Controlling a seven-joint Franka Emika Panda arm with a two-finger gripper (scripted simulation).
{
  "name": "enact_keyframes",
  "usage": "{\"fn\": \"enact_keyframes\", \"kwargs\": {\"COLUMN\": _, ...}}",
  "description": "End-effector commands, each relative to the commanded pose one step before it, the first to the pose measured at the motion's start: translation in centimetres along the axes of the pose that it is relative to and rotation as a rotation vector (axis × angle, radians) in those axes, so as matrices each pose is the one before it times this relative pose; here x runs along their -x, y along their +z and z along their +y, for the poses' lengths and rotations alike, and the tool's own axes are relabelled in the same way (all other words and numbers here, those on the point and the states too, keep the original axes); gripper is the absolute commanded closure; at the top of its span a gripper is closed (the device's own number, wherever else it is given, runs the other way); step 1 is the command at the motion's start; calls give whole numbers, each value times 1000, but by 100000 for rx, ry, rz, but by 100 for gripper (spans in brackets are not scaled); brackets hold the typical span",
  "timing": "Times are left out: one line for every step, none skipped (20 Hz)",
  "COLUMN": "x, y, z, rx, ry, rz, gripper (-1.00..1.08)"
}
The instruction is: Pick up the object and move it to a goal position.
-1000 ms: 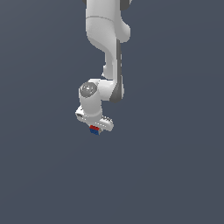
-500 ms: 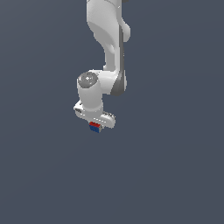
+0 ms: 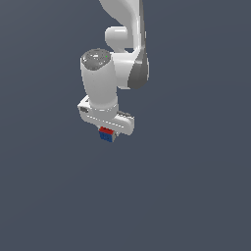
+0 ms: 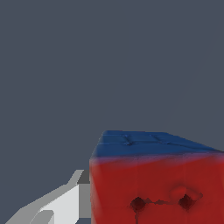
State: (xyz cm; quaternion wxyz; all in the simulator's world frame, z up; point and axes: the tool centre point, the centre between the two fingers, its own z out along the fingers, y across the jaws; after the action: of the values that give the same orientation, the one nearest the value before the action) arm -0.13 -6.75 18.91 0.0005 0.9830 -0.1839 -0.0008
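A white robot arm (image 3: 115, 73) reaches down from above, its hand (image 3: 106, 131) clamped on a small cube (image 3: 106, 134) with red and blue faces. The cube sits tucked just under the hand's white body, red face uppermost in the exterior view and blue below. Up close from the wrist, the cube (image 4: 153, 179) fills the corner, one pale finger (image 4: 57, 205) pressed against its red side. Plain dark grey surrounds everything.

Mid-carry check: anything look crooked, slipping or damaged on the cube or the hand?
Nothing alarming. The cube sits squarely in the hand, red face above blue. The wrist view shows two dark pits on its red face, possibly just texture.
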Motion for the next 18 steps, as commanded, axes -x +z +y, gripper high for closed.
{"fn": "enact_keyframes", "kwargs": {"x": -449, "y": -2803, "z": -605, "rx": 6, "ry": 32, "rz": 133, "gripper": 108}}
{"fn": "enact_keyframes", "kwargs": {"x": -184, "y": -1044, "z": -242, "rx": 0, "ry": 0, "rz": 0, "gripper": 108}}
{"fn": "enact_keyframes", "kwargs": {"x": -186, "y": -1035, "z": -241, "rx": 0, "ry": 0, "rz": 0, "gripper": 108}}
{"fn": "enact_keyframes", "kwargs": {"x": -187, "y": -1027, "z": -241, "rx": 0, "ry": 0, "rz": 0, "gripper": 108}}
{"fn": "enact_keyframes", "kwargs": {"x": -189, "y": -1019, "z": -240, "rx": 0, "ry": 0, "rz": 0, "gripper": 108}}
{"fn": "enact_keyframes", "kwargs": {"x": -191, "y": -1010, "z": -240, "rx": 0, "ry": 0, "rz": 0, "gripper": 108}}
{"fn": "enact_keyframes", "kwargs": {"x": -193, "y": -998, "z": -238, "rx": 0, "ry": 0, "rz": 0, "gripper": 108}}
{"fn": "enact_keyframes", "kwargs": {"x": -188, "y": -949, "z": -229, "rx": 0, "ry": 0, "rz": 0, "gripper": 108}}
{"fn": "enact_keyframes", "kwargs": {"x": -181, "y": -890, "z": -216, "rx": 0, "ry": 0, "rz": 0, "gripper": 108}}
{"fn": "enact_keyframes", "kwargs": {"x": -159, "y": -850, "z": -220, "rx": -20, "ry": -37, "rz": 25, "gripper": 108}}
{"fn": "enact_keyframes", "kwargs": {"x": -164, "y": -774, "z": -191, "rx": 0, "ry": 0, "rz": 0, "gripper": 108}}
{"fn": "enact_keyframes", "kwargs": {"x": -154, "y": -718, "z": -178, "rx": 0, "ry": 0, "rz": 0, "gripper": 108}}
{"fn": "enact_keyframes", "kwargs": {"x": -145, "y": -663, "z": -165, "rx": 0, "ry": 0, "rz": 0, "gripper": 108}}
{"fn": "enact_keyframes", "kwargs": {"x": -138, "y": -609, "z": -153, "rx": 0, "ry": 0, "rz": 0, "gripper": 108}}
{"fn": "enact_keyframes", "kwargs": {"x": -131, "y": -556, "z": -142, "rx": 0, "ry": 0, "rz": 0, "gripper": 108}}
{"fn": "enact_keyframes", "kwargs": {"x": -114, "y": -511, "z": -144, "rx": -74, "ry": -63, "rz": -10, "gripper": 108}}
{"fn": "enact_keyframes", "kwargs": {"x": -115, "y": -452, "z": -118, "rx": 0, "ry": 0, "rz": 0, "gripper": 108}}
{"fn": "enact_keyframes", "kwargs": {"x": -105, "y": -406, "z": -107, "rx": 0, "ry": 0, "rz": 0, "gripper": 108}}
